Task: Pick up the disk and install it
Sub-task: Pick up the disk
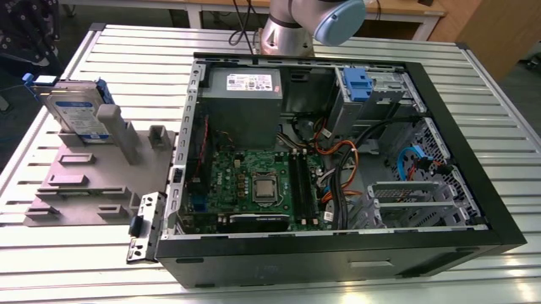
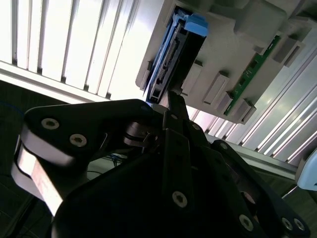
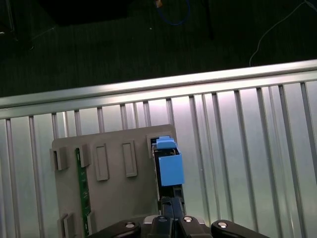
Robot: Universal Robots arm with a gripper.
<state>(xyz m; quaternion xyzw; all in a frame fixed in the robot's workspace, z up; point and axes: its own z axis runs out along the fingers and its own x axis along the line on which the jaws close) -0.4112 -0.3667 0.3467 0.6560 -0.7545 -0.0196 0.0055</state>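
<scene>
The disk stands on edge in a slot of the grey fixture, on the exterior view's left beside the open computer case. It is silver with a white-and-blue label and blue rails. In the first wrist view its blue rail end faces the camera from the fixture. My gripper hangs above it, shut, holding nothing and well clear of it. In the second wrist view the gripper points toward the disk, whose connector edge shows.
Inside the case are a grey power-supply box, a motherboard, cables and a drive bay with a blue latch. A green circuit strip sits in the fixture. All rest on a slatted metal table whose edge borders dark floor.
</scene>
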